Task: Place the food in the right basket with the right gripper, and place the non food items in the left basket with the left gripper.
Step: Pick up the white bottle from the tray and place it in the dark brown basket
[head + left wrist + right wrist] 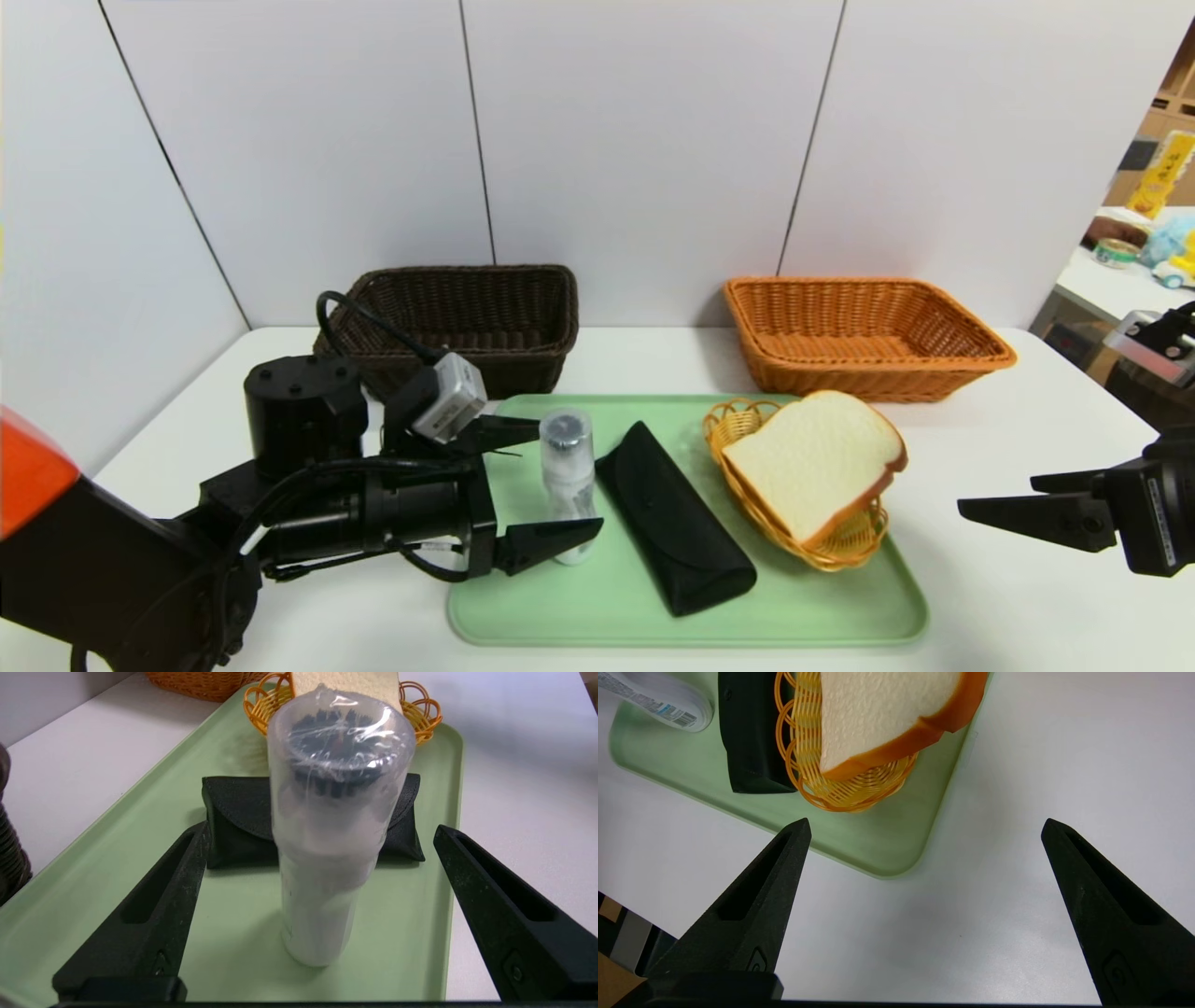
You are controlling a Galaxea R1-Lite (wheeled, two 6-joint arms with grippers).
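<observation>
Left gripper, 2 fingers wide open around upright bottle; likely light, slick; grip mid-body; right gripper open, idle

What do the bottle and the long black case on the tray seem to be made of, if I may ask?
Bottle: probably translucent plastic, glossy at the top, where highlights show on crinkled clear film.

Case: leather or imitation leather, dull black, judging by its stitched flap edge.
</observation>
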